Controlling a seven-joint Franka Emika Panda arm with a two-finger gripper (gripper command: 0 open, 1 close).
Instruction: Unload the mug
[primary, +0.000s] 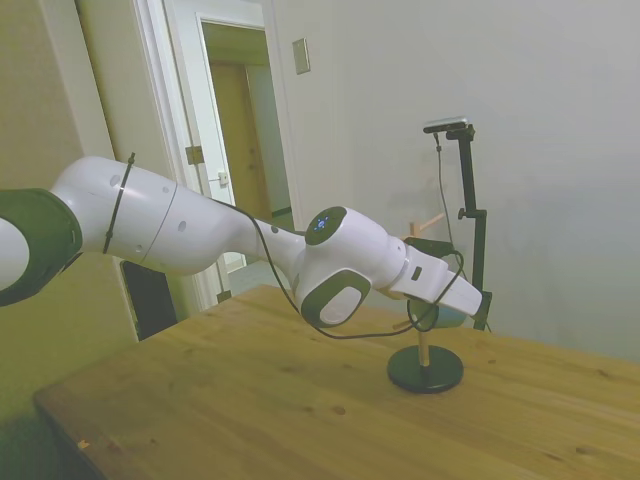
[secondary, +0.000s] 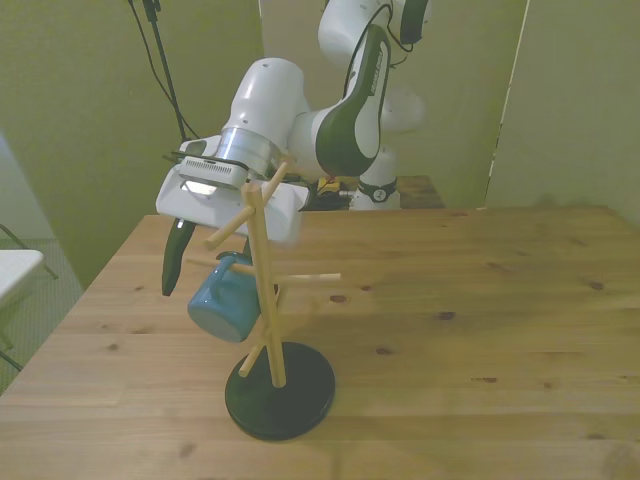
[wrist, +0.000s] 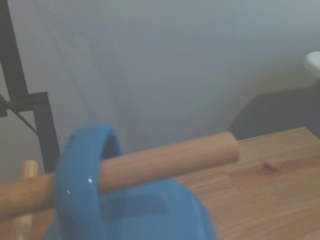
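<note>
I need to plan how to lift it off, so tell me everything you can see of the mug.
The mug is small, blue and glossy, like enamel. It hangs by its loop handle on a wooden peg of the mug tree, tilted, clear of the table, on the front view's left of the pole. The peg runs right through the handle. Its inside and rim are hidden. The gripper is close above and beside it; whether it touches the mug is unclear.

Side view beside table (primary: 250, 400), front view opposite, wrist close-up
</note>
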